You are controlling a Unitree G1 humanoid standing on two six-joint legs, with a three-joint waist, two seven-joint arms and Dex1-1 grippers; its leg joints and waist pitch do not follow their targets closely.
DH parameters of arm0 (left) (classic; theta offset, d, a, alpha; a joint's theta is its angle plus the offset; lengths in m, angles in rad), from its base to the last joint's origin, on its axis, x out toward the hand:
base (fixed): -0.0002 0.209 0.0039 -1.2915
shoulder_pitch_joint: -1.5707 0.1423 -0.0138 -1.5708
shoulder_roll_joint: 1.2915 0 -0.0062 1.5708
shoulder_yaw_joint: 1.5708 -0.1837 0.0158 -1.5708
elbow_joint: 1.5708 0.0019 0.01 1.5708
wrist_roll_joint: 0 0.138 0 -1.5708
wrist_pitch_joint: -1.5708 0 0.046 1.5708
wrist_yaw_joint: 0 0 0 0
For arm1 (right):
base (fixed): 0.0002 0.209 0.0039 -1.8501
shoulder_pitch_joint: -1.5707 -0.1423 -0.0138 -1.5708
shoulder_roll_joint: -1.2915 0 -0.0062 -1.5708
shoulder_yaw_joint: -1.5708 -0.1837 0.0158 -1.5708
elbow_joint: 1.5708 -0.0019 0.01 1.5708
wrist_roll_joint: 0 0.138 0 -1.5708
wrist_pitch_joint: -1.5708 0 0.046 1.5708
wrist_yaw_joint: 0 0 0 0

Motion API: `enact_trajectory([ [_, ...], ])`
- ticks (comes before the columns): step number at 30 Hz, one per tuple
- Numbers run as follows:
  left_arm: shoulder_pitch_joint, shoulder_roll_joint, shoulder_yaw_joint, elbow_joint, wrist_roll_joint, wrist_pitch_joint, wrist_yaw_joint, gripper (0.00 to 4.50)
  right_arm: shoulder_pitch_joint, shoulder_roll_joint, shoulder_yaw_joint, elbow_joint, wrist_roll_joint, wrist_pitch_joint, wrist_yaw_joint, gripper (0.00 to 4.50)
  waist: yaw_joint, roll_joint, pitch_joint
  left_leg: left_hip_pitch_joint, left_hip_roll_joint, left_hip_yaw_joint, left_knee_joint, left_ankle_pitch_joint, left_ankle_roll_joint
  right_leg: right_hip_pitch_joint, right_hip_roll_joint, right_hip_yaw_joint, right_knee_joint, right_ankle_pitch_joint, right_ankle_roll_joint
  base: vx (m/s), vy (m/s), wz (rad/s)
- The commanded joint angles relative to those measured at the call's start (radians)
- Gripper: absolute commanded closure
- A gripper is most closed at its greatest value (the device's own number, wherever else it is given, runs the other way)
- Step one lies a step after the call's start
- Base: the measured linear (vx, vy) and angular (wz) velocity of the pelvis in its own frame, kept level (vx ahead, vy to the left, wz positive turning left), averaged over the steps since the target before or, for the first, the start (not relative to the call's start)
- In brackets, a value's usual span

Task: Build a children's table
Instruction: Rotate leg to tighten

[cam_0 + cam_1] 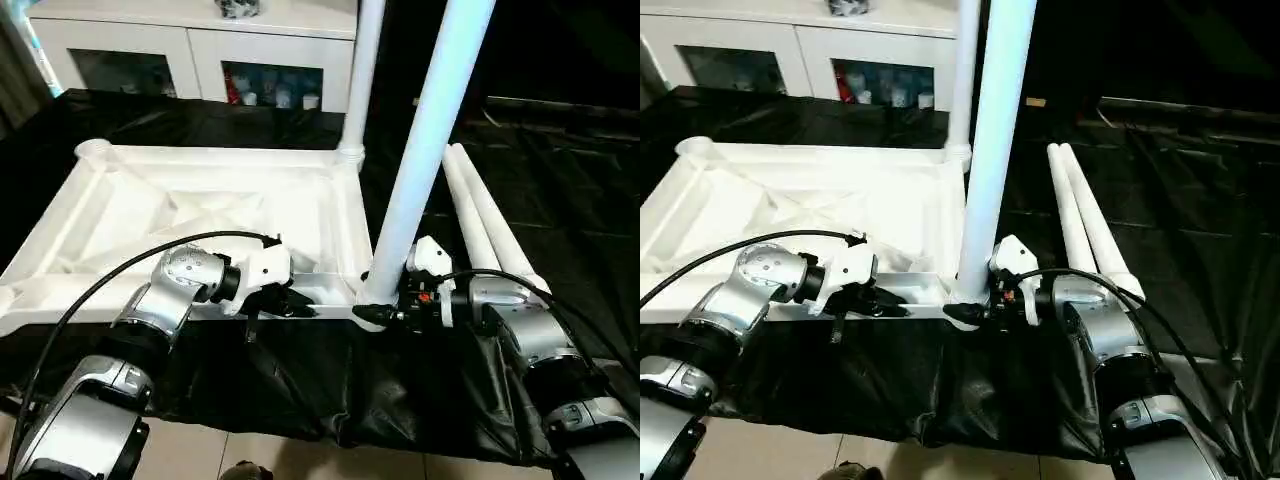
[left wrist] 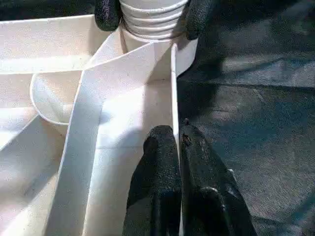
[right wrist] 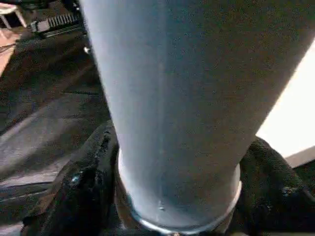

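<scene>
Black-draped table [image 1: 560,190], white glass-door cabinet [image 1: 200,50] behind it. Children's table top [image 1: 150,215] lies ribbed side up at the near edge. One leg [image 1: 360,70] stands upright in the far right corner socket, another leg [image 1: 425,150] stands in the near right socket. Two spare legs [image 1: 485,215] lie just right of the top. Right gripper [image 1: 385,305] clasps the near leg's base, fingers [image 3: 78,191] either side. Left gripper [image 1: 275,305] pinches the top's near rim, fingers [image 2: 157,167] nearly together.
</scene>
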Motion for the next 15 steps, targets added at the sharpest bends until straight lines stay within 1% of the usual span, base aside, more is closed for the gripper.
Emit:
enact_trajectory([
  [1,-0.015,-0.010,-0.022,-0.008,0.006,-0.015,-0.008,4.50,0.006,0.015,0.023,-0.035,0.016,0.013,0.024,1.61,0.000,-0.007,-0.065,0.037,0.070,-0.024,-0.069,-0.203,0.052,0.028,-0.068,0.038,-0.059,-0.056,-0.289,0.000,0.000,0.00],
  [4,-0.013,-0.025,-0.015,-0.008,0.013,0.000,0.035,4.50,0.017,0.047,-0.006,-0.036,0.023,0.020,-0.053,1.76,0.005,-0.006,-0.066,0.036,0.069,-0.024,-0.066,-0.176,0.063,0.029,-0.068,0.038,-0.055,-0.025,-0.291,0.000,0.000,0.00],
  [5,-0.013,-0.025,-0.015,-0.008,0.013,0.000,0.035,4.50,0.017,0.047,-0.006,-0.036,0.023,0.020,-0.053,1.76,0.005,-0.006,-0.066,0.036,0.069,-0.024,-0.066,-0.174,0.063,0.028,-0.068,0.038,-0.055,-0.023,-0.292,0.000,0.000,0.00],
  [6,-0.021,-0.052,-0.017,0.011,0.053,0.027,0.151,4.50,0.011,0.089,-0.040,0.003,0.002,-0.004,-0.202,1.78,0.000,-0.006,-0.064,0.036,0.070,-0.025,-0.070,-0.194,0.051,0.023,-0.069,0.039,-0.058,-0.054,-0.287,0.000,0.000,0.00],
  [7,-0.024,-0.062,-0.019,0.019,0.068,0.034,0.190,4.50,0.006,0.102,-0.050,0.020,-0.010,-0.011,-0.261,1.79,-0.002,-0.004,-0.064,0.039,0.069,-0.026,-0.071,-0.207,0.039,0.021,-0.070,0.041,-0.060,-0.074,-0.284,0.000,0.000,0.00],
  [8,-0.028,-0.069,-0.021,0.026,0.080,0.039,0.221,4.50,0.002,0.113,-0.058,0.035,-0.020,-0.016,-0.309,1.79,-0.005,-0.006,-0.061,0.041,0.067,-0.027,-0.073,-0.228,0.029,0.020,-0.070,0.041,-0.066,-0.107,-0.279,0.000,0.000,0.00],
  [9,-0.033,-0.108,-0.009,0.038,0.082,0.074,0.294,4.50,-0.009,0.141,-0.076,0.073,-0.040,-0.016,-0.421,1.79,-0.008,-0.007,-0.060,0.041,0.067,-0.030,-0.076,-0.257,0.000,0.022,-0.075,0.042,-0.073,-0.178,-0.260,0.000,0.000,0.00],
  [10,-0.036,-0.139,0.000,0.042,0.077,0.098,0.338,4.50,-0.017,0.165,-0.092,0.098,-0.050,-0.013,-0.508,1.80,-0.011,-0.006,-0.058,0.041,0.067,-0.030,-0.078,-0.268,-0.008,0.021,-0.073,0.043,-0.075,-0.196,-0.255,0.000,0.000,0.00],
  [11,-0.039,-0.185,0.004,0.042,0.081,0.133,0.403,4.50,-0.025,0.204,-0.116,0.126,-0.055,-0.003,-0.625,1.80,-0.017,-0.006,-0.056,0.043,0.066,-0.032,-0.082,-0.290,-0.028,0.018,-0.072,0.042,-0.077,-0.228,-0.247,0.000,0.000,0.00],
  [12,-0.039,-0.191,0.004,0.042,0.082,0.136,0.412,4.50,-0.026,0.209,-0.119,0.128,-0.055,-0.001,-0.638,1.80,-0.021,-0.006,-0.055,0.045,0.066,-0.032,-0.083,-0.306,-0.035,0.015,-0.071,0.043,-0.080,-0.247,-0.243,0.000,0.000,0.00],
  [13,-0.041,-0.223,0.002,0.044,0.086,0.154,0.451,4.50,-0.026,0.239,-0.125,0.135,-0.065,0.005,-0.713,1.80,-0.024,-0.009,-0.057,0.046,0.064,-0.035,-0.082,-0.328,-0.037,0.017,-0.073,0.042,-0.084,-0.278,-0.230,0.000,0.000,0.00],
  [14,-0.041,-0.224,0.002,0.044,0.086,0.154,0.451,4.50,-0.026,0.240,-0.125,0.135,-0.065,0.005,-0.713,1.80,-0.025,-0.007,-0.055,0.046,0.064,-0.034,-0.083,-0.331,-0.034,0.014,-0.072,0.044,-0.089,-0.284,-0.218,0.000,0.000,0.00],
  [15,-0.042,-0.240,0.001,0.045,0.087,0.162,0.468,4.50,-0.026,0.254,-0.126,0.136,-0.073,0.006,-0.749,1.80,-0.025,-0.010,-0.055,0.045,0.062,-0.035,-0.083,-0.333,-0.025,0.016,-0.072,0.045,-0.092,-0.289,-0.207,0.000,0.000,0.00],
])
